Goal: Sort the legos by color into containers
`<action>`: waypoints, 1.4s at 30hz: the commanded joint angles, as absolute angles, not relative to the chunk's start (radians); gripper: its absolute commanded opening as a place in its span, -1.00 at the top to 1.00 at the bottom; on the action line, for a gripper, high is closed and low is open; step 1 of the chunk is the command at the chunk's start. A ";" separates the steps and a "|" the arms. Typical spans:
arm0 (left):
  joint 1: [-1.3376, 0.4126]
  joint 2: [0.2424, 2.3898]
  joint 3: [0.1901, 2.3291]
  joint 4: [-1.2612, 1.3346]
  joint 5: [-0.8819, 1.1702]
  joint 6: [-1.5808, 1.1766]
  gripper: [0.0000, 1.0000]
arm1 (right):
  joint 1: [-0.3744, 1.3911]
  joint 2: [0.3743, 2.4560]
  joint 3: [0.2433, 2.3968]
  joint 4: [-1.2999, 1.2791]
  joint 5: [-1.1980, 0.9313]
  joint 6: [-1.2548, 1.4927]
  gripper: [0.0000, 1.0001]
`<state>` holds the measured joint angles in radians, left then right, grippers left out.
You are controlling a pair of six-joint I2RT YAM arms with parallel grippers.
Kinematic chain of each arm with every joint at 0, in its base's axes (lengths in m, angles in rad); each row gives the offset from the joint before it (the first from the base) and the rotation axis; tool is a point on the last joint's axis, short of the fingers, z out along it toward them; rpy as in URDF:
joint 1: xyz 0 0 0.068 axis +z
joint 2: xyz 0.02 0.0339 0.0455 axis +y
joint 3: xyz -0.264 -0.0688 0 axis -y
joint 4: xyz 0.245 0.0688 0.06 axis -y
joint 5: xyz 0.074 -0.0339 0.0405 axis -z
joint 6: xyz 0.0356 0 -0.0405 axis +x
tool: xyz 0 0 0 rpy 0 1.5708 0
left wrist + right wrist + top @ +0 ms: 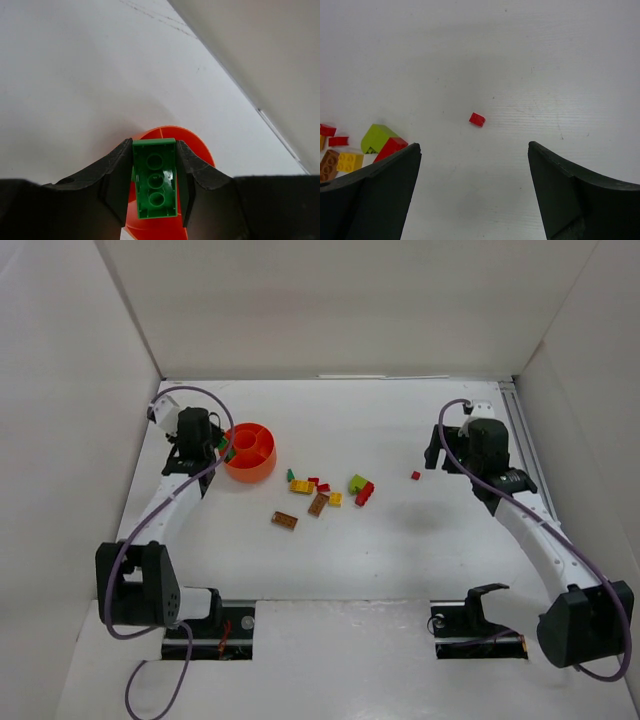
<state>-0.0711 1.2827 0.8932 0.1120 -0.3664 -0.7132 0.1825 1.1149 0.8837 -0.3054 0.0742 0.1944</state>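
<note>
My left gripper (218, 445) is shut on a green brick (155, 177) and holds it at the left rim of the orange divided bowl (249, 451), which also shows under the brick in the left wrist view (197, 147). My right gripper (434, 455) is open and empty, hovering just right of a tiny red brick (415, 475), which lies ahead of the fingers in the right wrist view (477, 119). Loose bricks lie mid-table: yellow (301, 486), brown (284, 520), brown (318, 504), lime (357, 482), red (364, 494), small green (291, 475).
White walls enclose the table on three sides. A metal rail (520, 430) runs along the right edge. The arm bases (210, 625) stand at the near edge.
</note>
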 commanded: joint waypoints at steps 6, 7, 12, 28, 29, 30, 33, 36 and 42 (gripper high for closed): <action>-0.071 1.449 0.989 0.161 -0.423 -0.725 0.58 | 0.176 1.160 0.974 -0.233 0.086 0.166 -0.84; -0.071 1.459 0.989 0.161 -0.432 -0.726 0.58 | 0.176 1.169 0.974 -0.233 0.086 0.166 -0.84; -0.080 1.480 0.989 0.192 -0.465 -0.739 0.58 | 0.176 1.178 0.974 -0.233 0.106 0.166 -0.84; -0.193 1.562 1.085 0.025 -0.794 -0.787 0.55 | 0.176 1.167 0.962 -0.242 0.135 0.166 -0.84; -0.193 1.562 1.085 0.011 -0.795 -0.802 0.55 | 0.176 1.158 0.953 -0.242 0.135 0.166 -0.84; -0.193 1.562 1.072 0.011 -0.795 -0.802 0.55 | 0.176 1.158 0.953 -0.242 0.135 0.166 -0.84; -0.213 1.562 1.072 0.011 -0.804 -0.802 0.49 | 0.176 1.149 0.943 -0.242 0.135 0.166 -0.84; -0.241 1.571 1.072 -0.020 -0.862 -0.811 0.39 | 0.176 1.140 0.943 -0.242 0.135 0.166 -0.86; -0.250 1.572 1.083 -0.043 -0.865 -0.819 0.17 | 0.176 1.109 0.922 -0.253 0.135 0.175 -0.86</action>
<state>-0.2428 1.5959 1.0557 -0.0246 -0.8238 -0.8074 0.1825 1.1492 0.9253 -0.2810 0.1234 0.1753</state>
